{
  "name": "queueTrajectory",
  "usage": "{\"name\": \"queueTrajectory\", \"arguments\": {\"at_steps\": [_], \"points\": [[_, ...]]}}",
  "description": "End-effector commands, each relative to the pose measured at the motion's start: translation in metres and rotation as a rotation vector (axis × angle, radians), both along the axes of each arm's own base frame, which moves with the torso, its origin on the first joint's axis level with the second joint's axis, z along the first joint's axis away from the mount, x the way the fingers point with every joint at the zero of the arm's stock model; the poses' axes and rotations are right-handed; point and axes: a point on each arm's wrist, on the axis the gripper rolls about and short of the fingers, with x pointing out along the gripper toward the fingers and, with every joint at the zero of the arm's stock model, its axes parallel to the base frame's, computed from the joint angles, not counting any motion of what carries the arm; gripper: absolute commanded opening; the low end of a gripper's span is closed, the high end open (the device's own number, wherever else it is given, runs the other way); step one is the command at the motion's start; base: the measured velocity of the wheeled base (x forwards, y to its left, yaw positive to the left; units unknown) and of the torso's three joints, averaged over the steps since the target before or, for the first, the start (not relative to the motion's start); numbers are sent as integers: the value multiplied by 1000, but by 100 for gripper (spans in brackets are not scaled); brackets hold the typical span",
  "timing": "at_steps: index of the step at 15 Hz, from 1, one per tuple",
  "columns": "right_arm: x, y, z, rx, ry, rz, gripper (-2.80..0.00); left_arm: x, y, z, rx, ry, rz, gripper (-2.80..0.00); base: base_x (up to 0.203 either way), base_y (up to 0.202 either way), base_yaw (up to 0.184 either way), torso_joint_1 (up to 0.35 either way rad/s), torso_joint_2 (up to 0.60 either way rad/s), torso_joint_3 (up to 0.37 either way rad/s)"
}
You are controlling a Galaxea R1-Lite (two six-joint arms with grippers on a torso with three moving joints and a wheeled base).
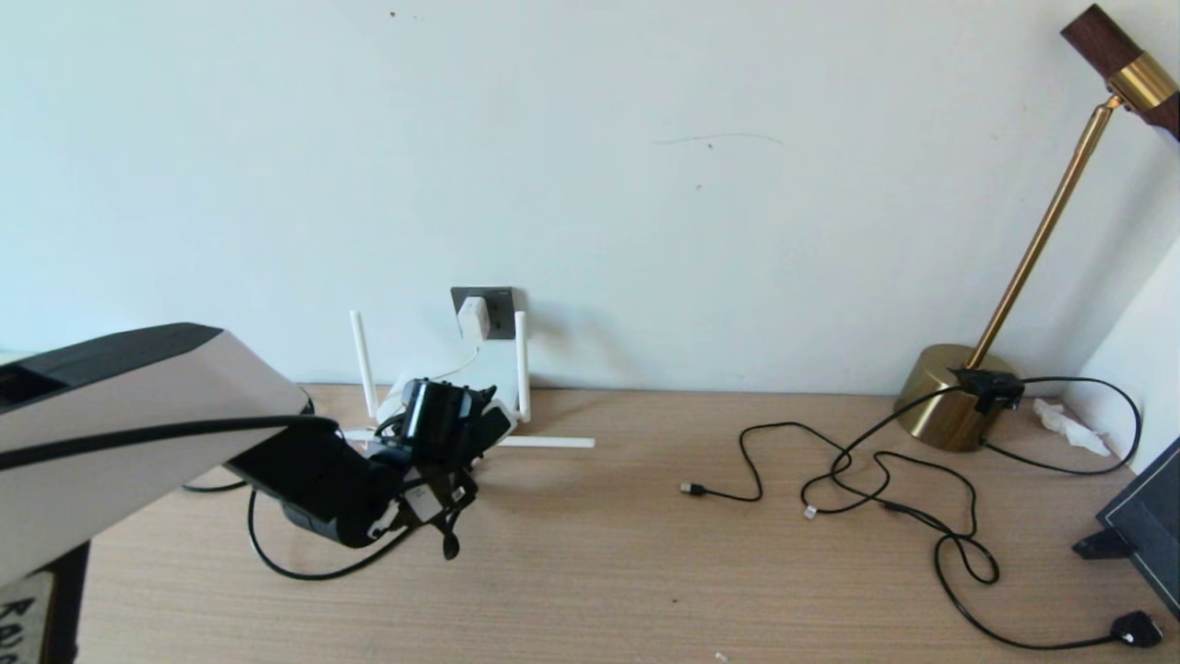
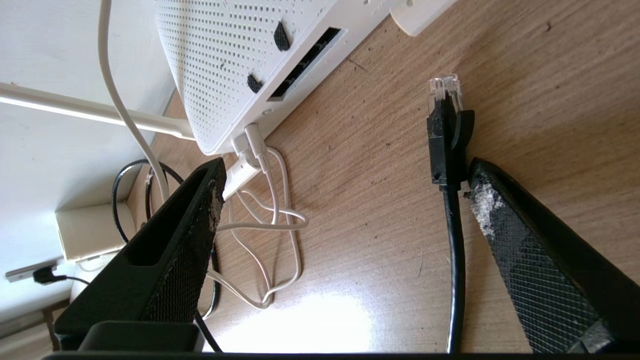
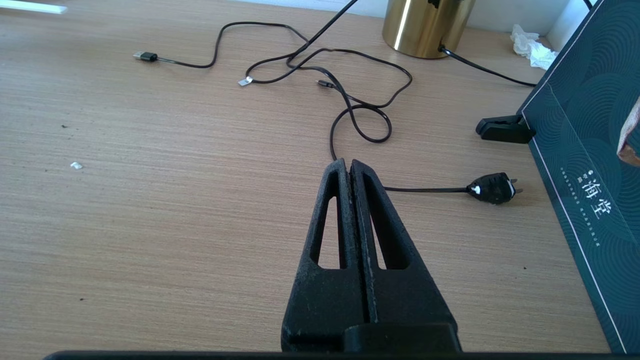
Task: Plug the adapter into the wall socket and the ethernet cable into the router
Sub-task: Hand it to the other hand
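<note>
Fingers [image 2: 200, 210] of left gripper [image 2: 345, 185] spread beside router [image 2: 225, 60].

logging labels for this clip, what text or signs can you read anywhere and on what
"海堂": pale characters on the dark teal box, right wrist view.
Small print lines beside those characters: too small to read.
White sticker on the left arm: print too small to read.
Router, adapter, wall socket: no text seen.

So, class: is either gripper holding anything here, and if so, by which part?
Nothing is held. The left gripper stands open, with the ethernet cable lying on the desk beside one finger. The right gripper is shut on nothing.
</note>
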Motion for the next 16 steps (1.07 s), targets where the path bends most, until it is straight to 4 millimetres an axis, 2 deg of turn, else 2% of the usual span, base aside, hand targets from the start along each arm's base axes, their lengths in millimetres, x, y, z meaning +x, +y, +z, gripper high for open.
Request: {"name": "queueTrajectory", "arguments": {"at_steps": [1, 8, 9, 16], "points": [[0, 0, 0, 0, 1, 1, -280, 2, -1, -6, 7, 12, -2, 0, 0, 0, 0, 0, 0, 0], [0, 0, 0, 0, 1, 1, -280, 0, 2, -10, -19, 61, -15, 0, 0, 0, 0, 0, 0, 0], [0, 0, 0, 0, 1, 1, -280, 0, 2, -10, -19, 61, -15, -280, 0, 0, 0, 0, 0, 0], [0, 0, 0, 0, 1, 1, -280, 1, 3, -13, -18, 69, -16, -280, 0, 0, 0, 0, 0, 0]]}}
